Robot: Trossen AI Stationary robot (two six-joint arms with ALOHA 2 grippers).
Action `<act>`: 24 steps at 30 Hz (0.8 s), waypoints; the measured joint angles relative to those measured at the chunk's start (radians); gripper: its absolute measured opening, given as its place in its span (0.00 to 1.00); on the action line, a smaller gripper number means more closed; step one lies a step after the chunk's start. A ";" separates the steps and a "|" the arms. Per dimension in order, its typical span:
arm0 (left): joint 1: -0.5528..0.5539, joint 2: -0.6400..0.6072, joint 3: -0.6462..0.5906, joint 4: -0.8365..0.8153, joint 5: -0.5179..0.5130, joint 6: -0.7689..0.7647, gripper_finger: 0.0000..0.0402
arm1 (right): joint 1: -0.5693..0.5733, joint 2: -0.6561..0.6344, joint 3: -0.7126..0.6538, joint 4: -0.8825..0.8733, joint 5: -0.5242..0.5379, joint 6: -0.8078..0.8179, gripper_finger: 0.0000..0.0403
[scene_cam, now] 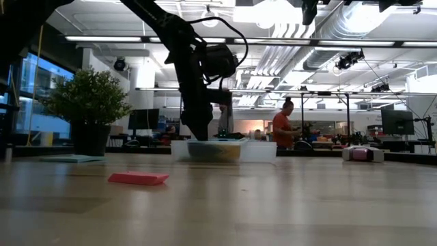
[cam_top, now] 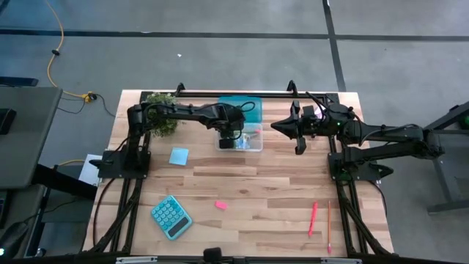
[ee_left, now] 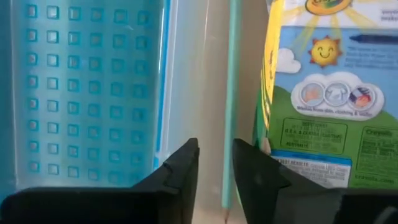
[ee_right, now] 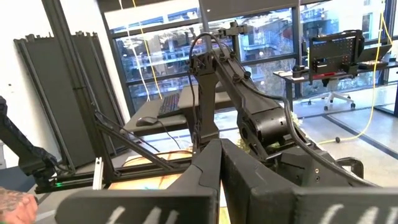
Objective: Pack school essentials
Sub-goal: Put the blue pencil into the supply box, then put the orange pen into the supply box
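Left gripper [ee_left: 216, 165], fingers slightly parted over the clear box [cam_top: 253, 146] beside the crayon box [ee_left: 323, 93], should lift straight clear; right gripper [ee_right: 220, 163] waits closed.

Left claw [ee_left: 216, 165] slightly parted, pointing down; right claw [ee_right: 219, 163] closed, raised

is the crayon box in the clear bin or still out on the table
In the bin: the crayon box lies inside the clear bin, beside a teal pen, under the left gripper.

A clear plastic bin [cam_top: 253, 144] with a teal lid [cam_top: 238, 105] behind surrounds the left jaws; a teal calculator [cam_top: 171, 217] and a potted green plant [cam_top: 161, 117] lie apart from them.
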 joint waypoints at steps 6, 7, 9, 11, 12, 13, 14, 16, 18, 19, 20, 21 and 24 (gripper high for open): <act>0.007 -0.008 0.117 -0.166 -0.010 0.000 0.30 | 0.000 0.000 0.000 0.000 0.000 -0.001 0.00; 0.009 -0.008 0.153 -0.209 -0.005 -0.003 0.32 | 0.000 0.000 0.000 0.000 0.000 -0.002 0.00; 0.010 -0.009 0.232 -0.294 0.004 -0.030 0.34 | 0.000 0.000 0.000 0.000 0.000 -0.001 0.00; 0.010 -0.021 0.301 -0.363 0.013 -0.094 0.35 | 0.000 0.000 0.000 0.000 0.000 0.001 0.00; 0.013 -0.045 0.316 -0.379 0.036 -0.125 0.35 | 0.000 0.000 0.000 0.000 0.000 -0.001 0.00; 0.014 -0.076 0.323 -0.374 0.067 -0.156 0.35 | 0.000 0.000 0.000 0.000 -0.001 -0.002 0.00; 0.013 -0.117 0.323 -0.350 0.104 -0.193 0.35 | 0.000 0.000 0.000 0.000 -0.002 -0.002 0.00; 0.010 -0.220 0.299 -0.293 0.170 -0.265 0.33 | 0.000 0.000 0.000 0.000 -0.016 -0.002 0.00; -0.006 -0.341 0.235 -0.177 0.193 -0.324 0.31 | 0.000 0.000 0.000 0.000 -0.035 -0.003 0.00; -0.015 -0.411 0.186 -0.107 0.197 -0.349 0.30 | 0.000 0.000 0.000 0.000 -0.039 -0.006 0.00; -0.025 -0.483 0.132 -0.042 0.199 -0.377 0.29 | 0.000 0.000 0.000 0.001 -0.043 -0.007 0.00; -0.038 -0.558 0.078 0.030 0.199 -0.403 0.28 | 0.000 0.000 0.000 0.002 -0.045 -0.008 0.00; -0.085 -0.786 -0.112 0.251 0.199 -0.471 0.26 | 0.000 0.000 0.000 0.003 -0.046 -0.010 0.00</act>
